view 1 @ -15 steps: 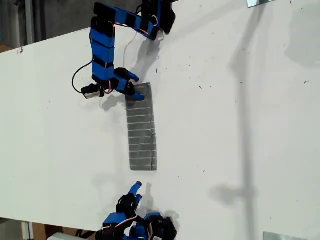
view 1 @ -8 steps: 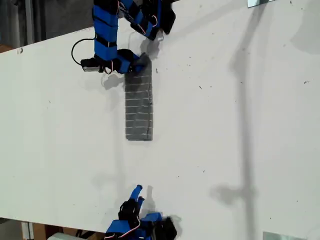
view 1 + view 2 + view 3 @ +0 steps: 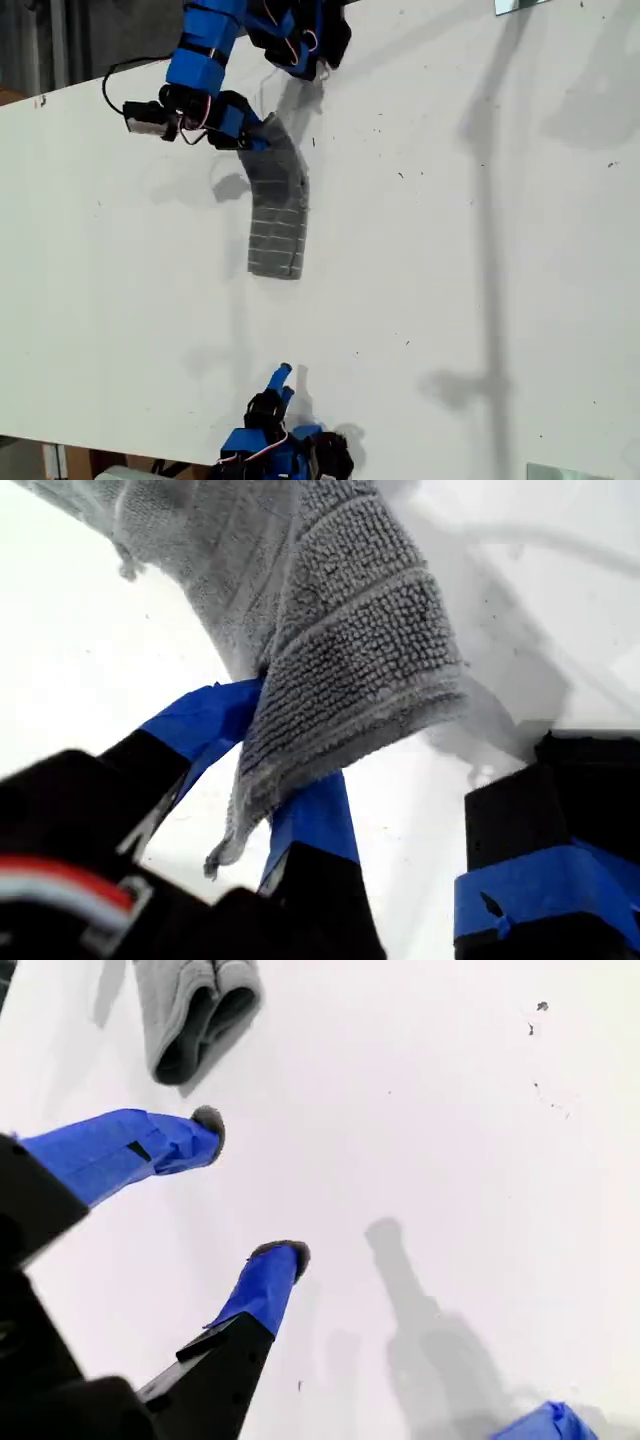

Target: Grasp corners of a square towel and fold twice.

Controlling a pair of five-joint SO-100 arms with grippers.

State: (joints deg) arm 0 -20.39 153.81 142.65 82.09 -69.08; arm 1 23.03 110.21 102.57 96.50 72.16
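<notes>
first gripper [image 3: 262, 770] clamped on towel [image 3: 276, 212] end, thin bite could slip mid-lift (second gripper [image 3: 255, 1185] apart, idle).

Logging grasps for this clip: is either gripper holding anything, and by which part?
My first gripper pinches the towel at one end's hemmed edge; my second gripper is open, empty.

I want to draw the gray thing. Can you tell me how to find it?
Look at the big white table. Near its far edge in the exterior view, a blue arm's tool, my first gripper, pinches one end of the towel. It is the only cloth there: a gray folded strip with thin pale stripes.
</notes>
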